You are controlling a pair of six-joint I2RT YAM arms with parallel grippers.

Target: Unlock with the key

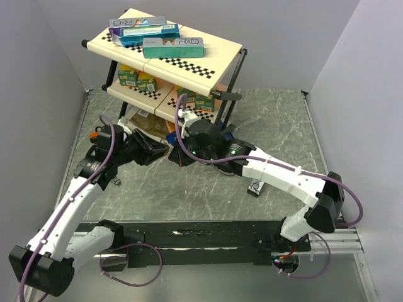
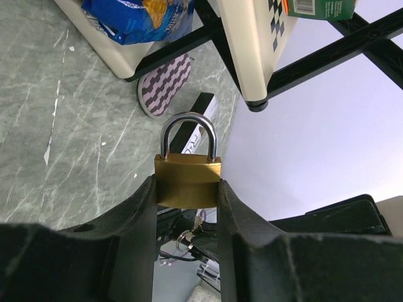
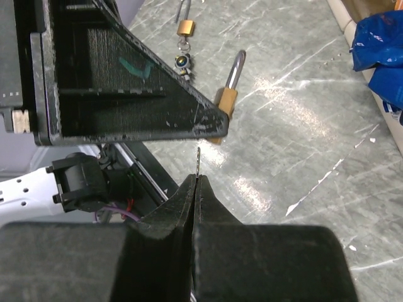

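Left gripper (image 2: 187,196) is clamped on the lock (image 2: 187,175): one finger on each side of the brass body, shackle up and closed. It holds the lock off the table (image 1: 283,126), out in front of the rack (image 1: 189,60). Right gripper (image 3: 196,184) has its jaws pressed together on the key (image 3: 198,157), with only a thin blade sticking out past the tips (seen edge-on, so teeth not readable). The key tip sits just under the base of the lock, a bit off to one side. Can't tell if it touches, or if it's in the keyhole. In the top view both grippers meet nose to nose at mid-table, left of centre.

Further out, the right wrist view shows a second lock (image 3: 184,27) lying on the table with a small charm (image 3: 182,61) beside it, well apart from the held one. Beyond that is the rack: blue bag (image 2: 138,16) at the bottom level, cartons on the middle shelf, three long boxes (image 1: 173,45) stacked loosely on top.
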